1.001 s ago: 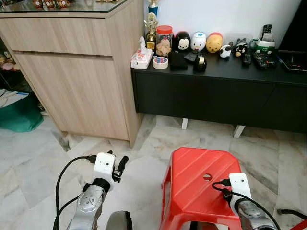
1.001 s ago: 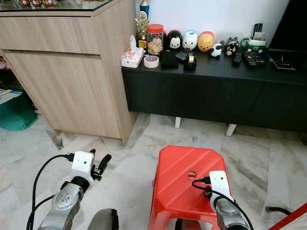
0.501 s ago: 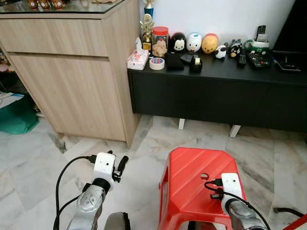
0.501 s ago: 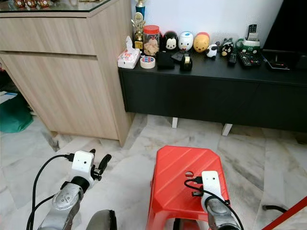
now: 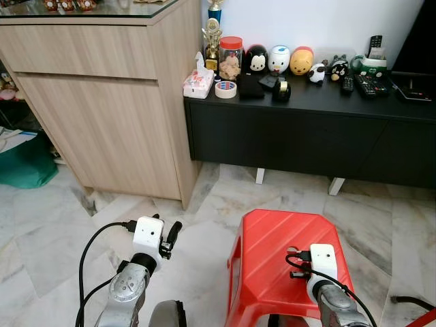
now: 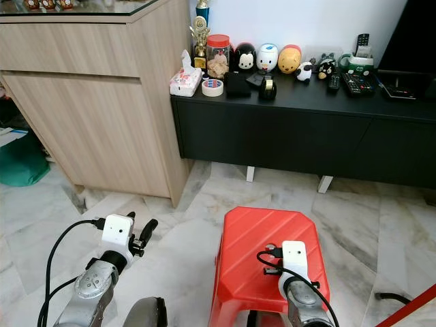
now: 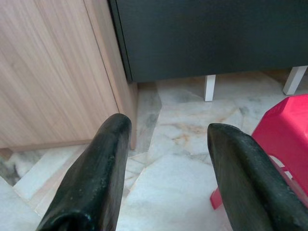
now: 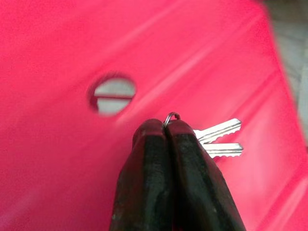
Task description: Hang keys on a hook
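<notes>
While the right gripper (image 8: 166,126) hovers over the red stool (image 5: 272,245) in the lower centre-right of the head views, its fingers are pressed together on the ring of the keys (image 8: 219,137); two silver blades stick out beside the fingertips, just above the stool top near its round hole (image 8: 112,93). Left gripper (image 7: 166,139) sits lower left, fingers apart, nothing between them, facing marble floor (image 7: 178,125), wooden cabinet (image 5: 102,102) and black sideboard (image 5: 306,129).
</notes>
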You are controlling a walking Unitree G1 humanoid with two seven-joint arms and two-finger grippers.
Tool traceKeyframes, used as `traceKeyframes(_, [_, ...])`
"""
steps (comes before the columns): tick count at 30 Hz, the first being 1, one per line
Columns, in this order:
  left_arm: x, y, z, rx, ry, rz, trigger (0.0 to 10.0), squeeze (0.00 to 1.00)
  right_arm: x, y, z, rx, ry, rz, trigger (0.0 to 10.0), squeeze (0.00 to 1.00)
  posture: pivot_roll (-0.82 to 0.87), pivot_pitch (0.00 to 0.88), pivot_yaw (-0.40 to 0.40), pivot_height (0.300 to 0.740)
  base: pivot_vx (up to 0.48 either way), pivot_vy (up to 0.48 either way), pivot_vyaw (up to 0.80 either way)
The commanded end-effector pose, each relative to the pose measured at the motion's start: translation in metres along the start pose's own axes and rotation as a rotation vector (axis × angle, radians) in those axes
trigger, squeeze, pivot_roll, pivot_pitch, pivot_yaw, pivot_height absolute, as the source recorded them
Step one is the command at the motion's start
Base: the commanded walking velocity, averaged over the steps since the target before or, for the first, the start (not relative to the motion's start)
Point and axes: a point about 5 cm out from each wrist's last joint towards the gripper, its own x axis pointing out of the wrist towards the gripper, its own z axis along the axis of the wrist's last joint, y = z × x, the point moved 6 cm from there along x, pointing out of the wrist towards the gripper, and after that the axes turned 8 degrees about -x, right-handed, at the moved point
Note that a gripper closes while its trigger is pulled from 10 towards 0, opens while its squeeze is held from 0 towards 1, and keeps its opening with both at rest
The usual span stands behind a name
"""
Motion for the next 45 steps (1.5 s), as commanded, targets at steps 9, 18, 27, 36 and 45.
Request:
traceKeyframes(9, [0.002,-0.001,0.001,0.002,-0.003,-0.004,10.0,0.0,-0.004,-0.009,0.029,0.096,-0.188,-0.066,0.0,0.0,0.09,0.0,-0.016,0.597,0.0,0.0,0.0])
traceKeyframes(18, [0.003,-0.003,0.001,-0.002,-0.005,-0.002,10.0,0.0,-0.01,0.007,0.03,0.175,-0.237,-0.015,10.0,0.0,0.08,0.0,-0.026,0.597,0.0,0.0,0.0])
traceKeyframes(27, [0.003,-0.004,0.0,-0.007,-0.006,-0.001,10.0,0.0,-0.008,0.007,0.039,0.174,-0.254,0.004,10.0,0.0,0.08,0.0,-0.033,0.617,0.0,0.0,0.0])
traceKeyframes(36, [0.003,-0.004,0.0,-0.014,-0.006,0.0,10.0,0.0,-0.007,0.014,0.043,0.168,-0.256,0.037,10.0,0.0,0.08,0.0,-0.033,0.677,0.0,0.0,0.0])
traceKeyframes(45, [0.003,-0.005,-0.001,-0.015,-0.005,-0.006,10.0,0.0,-0.009,0.016,0.04,0.169,-0.25,0.051,10.0,0.0,0.08,0.0,-0.034,0.74,0.0,0.0,0.0])
